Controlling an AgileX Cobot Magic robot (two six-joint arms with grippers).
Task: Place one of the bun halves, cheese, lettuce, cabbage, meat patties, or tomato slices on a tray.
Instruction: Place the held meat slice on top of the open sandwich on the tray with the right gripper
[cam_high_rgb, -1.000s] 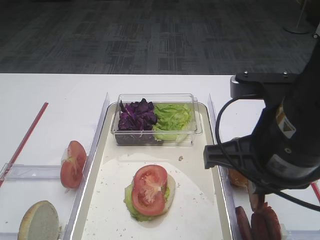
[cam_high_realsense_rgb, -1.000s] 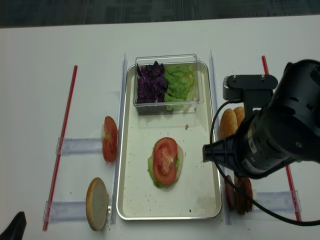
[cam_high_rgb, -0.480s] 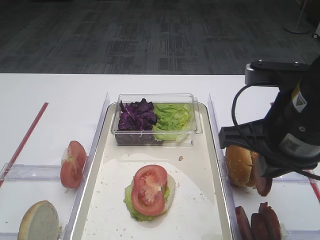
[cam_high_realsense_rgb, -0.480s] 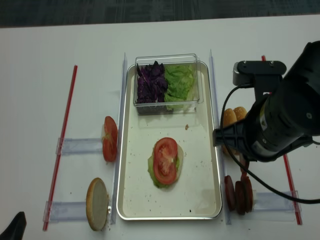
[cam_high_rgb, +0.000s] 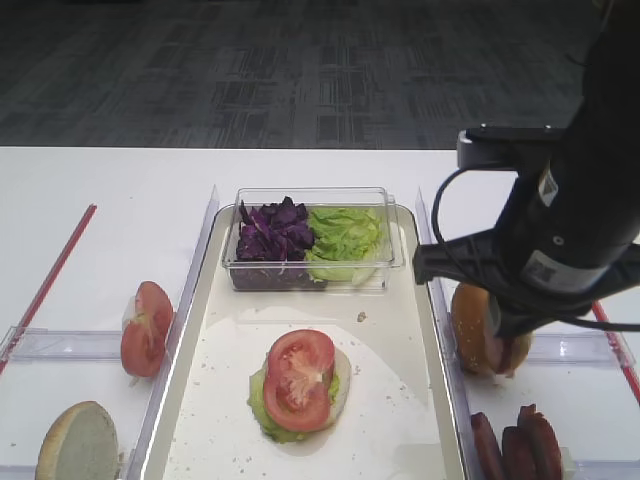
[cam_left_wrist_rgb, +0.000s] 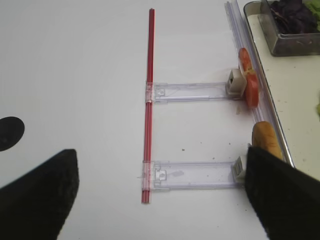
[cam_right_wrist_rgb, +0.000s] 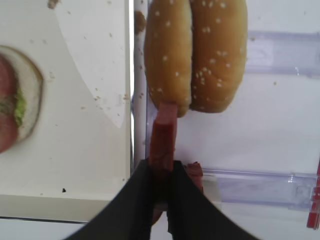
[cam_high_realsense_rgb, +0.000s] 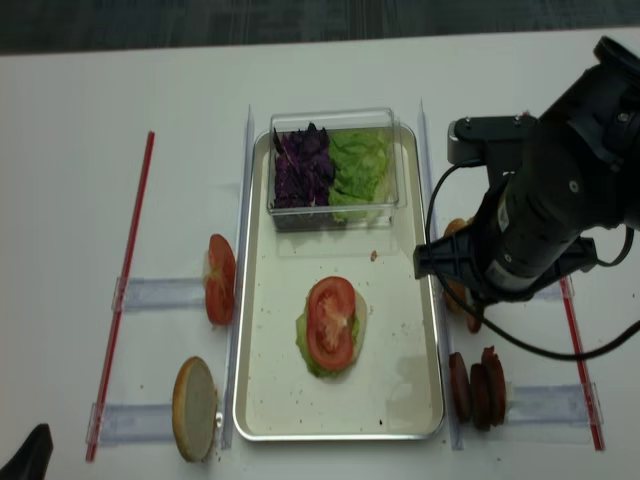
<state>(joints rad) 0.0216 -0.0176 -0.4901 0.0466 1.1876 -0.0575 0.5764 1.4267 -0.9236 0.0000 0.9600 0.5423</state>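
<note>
Right wrist view shows the right gripper (cam_right_wrist_rgb: 160, 187) clamped on one of the meat patties (cam_right_wrist_rgb: 163, 142), held on edge, its far end touching the two sesame bun halves (cam_right_wrist_rgb: 195, 55) that stand side by side just off the right long edge of the tray (cam_right_wrist_rgb: 75, 165). From the exterior high view, the held patty hangs outside that edge, near its middle, and more patties (cam_high_rgb: 515, 445) stand in a row by the tray's near right corner. On the tray a tomato slice (cam_high_rgb: 298, 378) lies over lettuce (cam_high_rgb: 262, 405) and a bun base, and a clear tub (cam_high_rgb: 312, 238) at the far end holds purple cabbage (cam_high_rgb: 272, 232) and green leaves. The left gripper (cam_left_wrist_rgb: 160, 195) has its dark fingers (cam_left_wrist_rgb: 37, 192) spread wide over bare table, holding nothing.
</note>
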